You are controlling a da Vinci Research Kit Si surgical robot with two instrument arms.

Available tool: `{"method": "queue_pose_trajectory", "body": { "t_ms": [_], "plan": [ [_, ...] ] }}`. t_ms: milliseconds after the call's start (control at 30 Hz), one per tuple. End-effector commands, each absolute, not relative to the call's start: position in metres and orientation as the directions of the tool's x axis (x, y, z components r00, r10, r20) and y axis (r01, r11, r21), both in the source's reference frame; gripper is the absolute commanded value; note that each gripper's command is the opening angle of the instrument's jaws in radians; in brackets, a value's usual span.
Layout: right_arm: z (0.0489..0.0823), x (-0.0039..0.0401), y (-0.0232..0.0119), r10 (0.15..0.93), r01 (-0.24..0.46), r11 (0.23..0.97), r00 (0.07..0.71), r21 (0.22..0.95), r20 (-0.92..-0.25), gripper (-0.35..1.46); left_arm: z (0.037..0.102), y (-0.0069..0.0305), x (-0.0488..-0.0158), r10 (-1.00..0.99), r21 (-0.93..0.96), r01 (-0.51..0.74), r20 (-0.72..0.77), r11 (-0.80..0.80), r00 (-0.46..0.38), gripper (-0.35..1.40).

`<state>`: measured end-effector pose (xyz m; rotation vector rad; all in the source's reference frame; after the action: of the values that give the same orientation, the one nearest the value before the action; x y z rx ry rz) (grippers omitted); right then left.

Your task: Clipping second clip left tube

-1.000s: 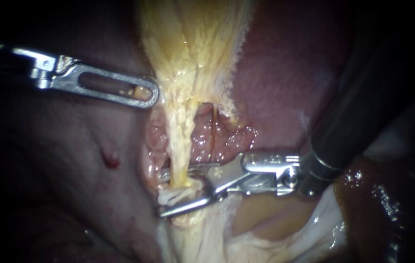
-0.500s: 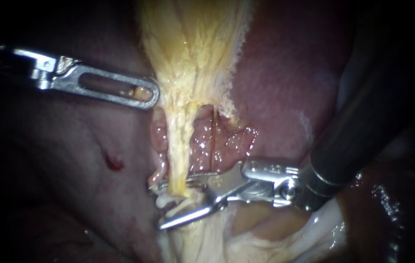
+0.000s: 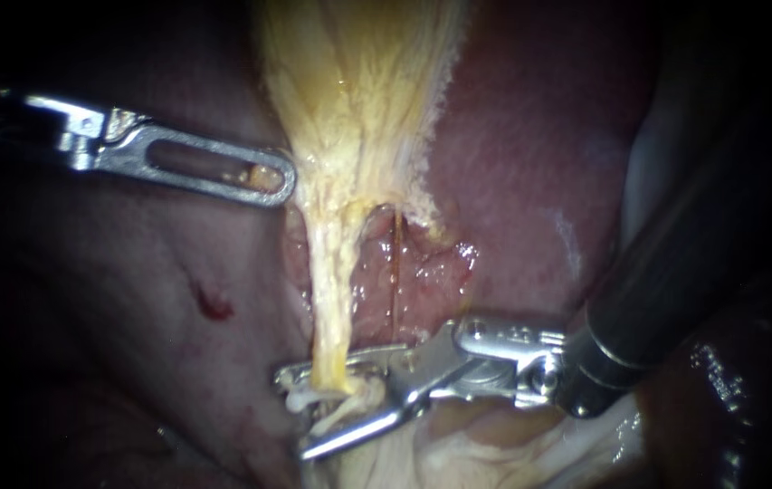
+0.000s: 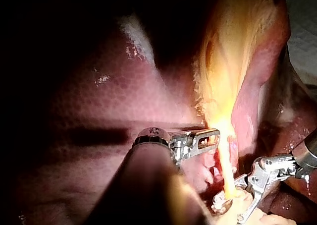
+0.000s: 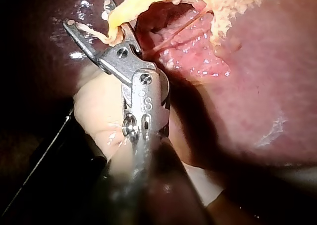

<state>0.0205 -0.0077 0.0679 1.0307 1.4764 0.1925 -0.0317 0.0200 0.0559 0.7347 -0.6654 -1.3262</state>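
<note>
Closest to the endoscope there's a lump of pale tissue (image 3: 467, 453). Just past it the right instrument (image 3: 295, 412) comes in from the right, with a dark shaft and shiny jaws. The jaws are spread with a clear gap. The near end of the left tube (image 3: 329, 299) runs down between them, one jaw on its far side and one on its near side, so nothing is clamped.

The right wrist view is way better for this bit. You can see both tips of the right instrument (image 5: 88, 13) sticking out past the left tube (image 5: 121, 22), with a whitish frayed strand draped from one tip to the end of the tube between the jaws. The endoscope just shows a messy knot there.

Just right of the left tube is a much thinner orange tube (image 3: 395, 263), over wet pink tissue.

Farther back and to the left sits the left instrument (image 3: 281, 177). Its slotted jaws are closed on the edge of the gallbladder (image 3: 358, 91), and a bit of yellow shows through the slot. The left wrist view has the left instrument (image 4: 214, 135) from behind, jaws lying flat together, tip right into the yellow stuff.

The liver (image 3: 530, 136) is the bed under all of it, dark red and glossy. There's a small red spot (image 3: 209, 303) on it left of the tube, which only the endoscope catches.

Room-wise, only the left wrist view gives anything: a pale grey sheet (image 4: 303, 31) beyond the gallbladder. Everything else is dark.
</note>
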Motion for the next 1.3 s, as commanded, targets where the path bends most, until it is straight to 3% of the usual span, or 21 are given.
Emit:
{"method": "queue_pose_trajectory", "body": {
  "t_ms": [33,233,467,1300],
  "plan": [
    [0.0679,0.0204,-0.0077,0.678,0.471,0.584,0.163,0.661,-0.716,0.48,0.0559,0.02,-0.0317,-0.992,0.792,0.604,0.015,0.09,0.129,-0.35],
    [0.0676,0.0204,-0.0076,0.682,0.475,0.58,0.162,0.662,-0.713,0.45,0.056,0.02,-0.0317,-0.992,0.792,0.604,0.015,0.091,0.129,-0.35],
    [0.0679,0.0202,-0.0074,0.68,0.492,0.572,0.164,0.656,-0.715,0.3,0.056,0.02,-0.0317,-0.992,0.792,0.604,0.015,0.091,0.129,-0.35],
    [0.0694,0.0197,-0.0064,0.682,0.461,0.585,0.165,0.667,-0.713,-0.06,0.0561,0.0199,-0.0317,-0.992,0.791,0.605,0.016,0.091,0.129,-0.35]
  ]
}}
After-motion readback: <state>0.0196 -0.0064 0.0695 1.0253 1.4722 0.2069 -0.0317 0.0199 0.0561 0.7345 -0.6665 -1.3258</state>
